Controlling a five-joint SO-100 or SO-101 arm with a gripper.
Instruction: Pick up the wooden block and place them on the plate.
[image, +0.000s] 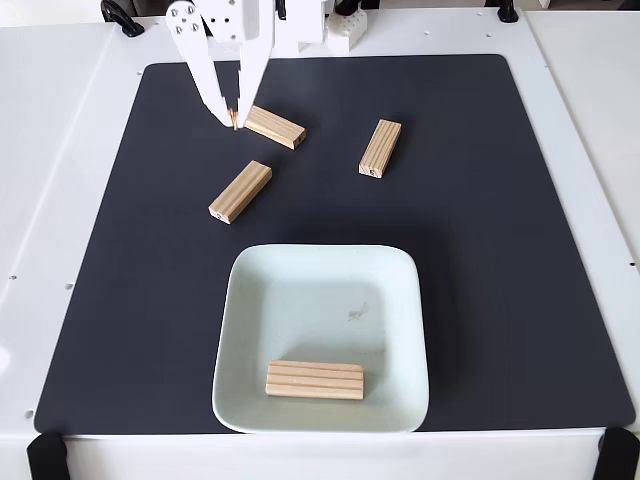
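Four wooden blocks show in the fixed view, all pale bars with lengthwise grain. One block (315, 380) lies flat inside the plate (400, 300), near its lower edge, long side running left to right, its grooved top face plain to see. The plate sits on the lower middle of a black mat (500, 250); it is square with rounded corners, pale mint-white, and carries a small grey smudge near its centre.

The other three blocks lie on the mat above the plate. The upper left block (275, 127) is angled, its left end just beside the gripper's tips. Below it, a second block (240, 191) lies on a diagonal, its lower left end face turned to the camera. Well to the right, a third block (380, 148) stands nearly upright in the picture, tilted slightly — a small dark mark shows on its lower end face, too small to read.

The gripper (231, 122) is white and comes down from the top edge, its upper part and the arm cut off by the frame. Its two fingers converge to a point well above the mat, the tips close together with little gap between them, gripping nothing; an orange spot shows at the tips.

The mat rests on a white table (60, 200). No legible writing or brand appears anywhere — black clamps at the corners are partly cut off.
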